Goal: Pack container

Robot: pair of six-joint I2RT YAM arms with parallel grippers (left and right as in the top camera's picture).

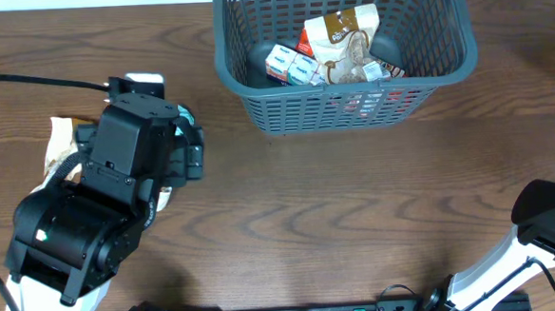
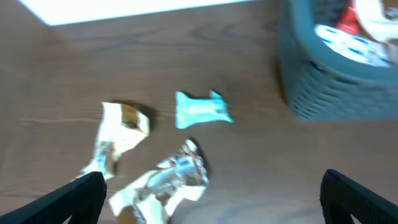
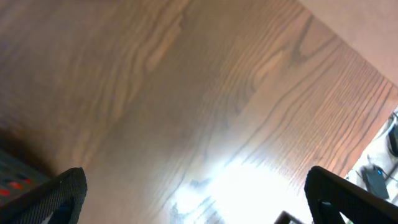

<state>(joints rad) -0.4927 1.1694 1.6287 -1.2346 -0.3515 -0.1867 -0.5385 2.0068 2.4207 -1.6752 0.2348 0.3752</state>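
Left wrist view: the container (image 2: 323, 93) sits forward-right of my left gripper (image 2: 211, 196), jaws spread, empty; snack packets (image 2: 348, 40) lie inside.

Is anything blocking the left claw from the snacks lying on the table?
Nothing visible does. The left gripper hangs open over the teal packet, tan wrapper and silvery wrapper, with clear space between.

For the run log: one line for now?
left fingers open, empty, loose packets ahead | right fingers open, empty | container partly packed
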